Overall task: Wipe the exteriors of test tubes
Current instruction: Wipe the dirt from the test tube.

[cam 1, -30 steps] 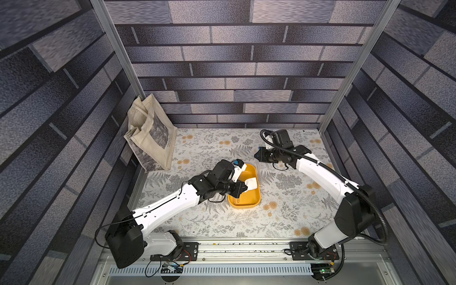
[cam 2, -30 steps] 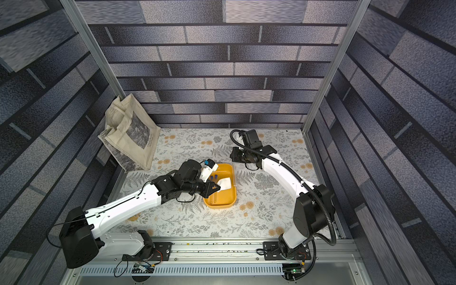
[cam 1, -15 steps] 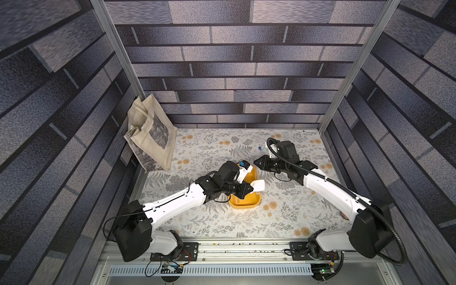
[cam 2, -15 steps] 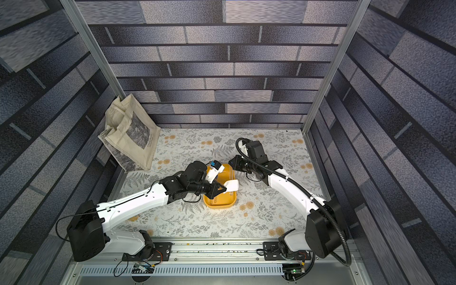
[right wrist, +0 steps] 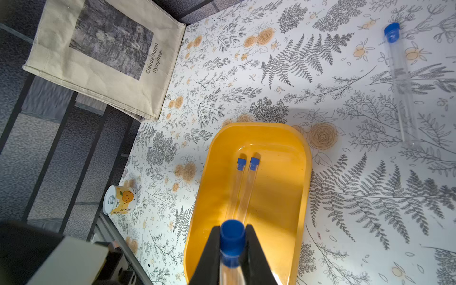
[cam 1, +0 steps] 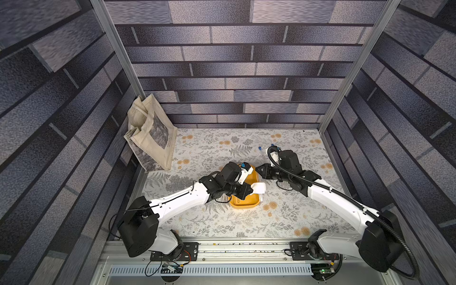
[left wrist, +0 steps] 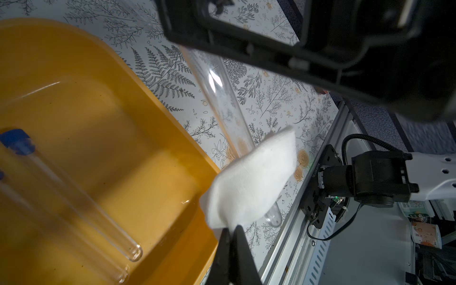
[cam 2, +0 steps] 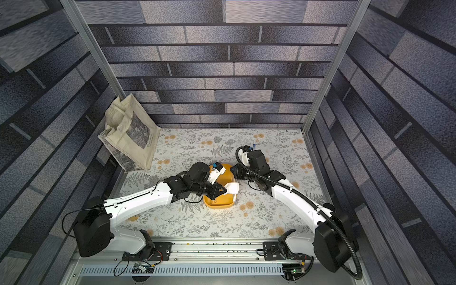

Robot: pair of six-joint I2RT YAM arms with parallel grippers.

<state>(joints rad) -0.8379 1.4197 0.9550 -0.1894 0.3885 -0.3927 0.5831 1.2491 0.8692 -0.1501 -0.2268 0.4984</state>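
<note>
Left jaws pinch cloth (left wrist: 251, 182); right jaws clamp tube (left wrist: 222, 98) at its cap; cloth overlaps tube beside tray (left wrist: 74, 98).

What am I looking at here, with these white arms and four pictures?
Two robot arms work at a flowery table. Two pictures look down from above; the other two come from cameras on the arms' wrists. The left gripper pinches a folded white cloth. The right gripper holds a clear test tube by its blue-capped end; the cloth lies across that tube near its rounded tip. Two more tubes lie in the yellow tray, a fourth tube on the table. A tote bag and a small can sit off to the side.
</note>
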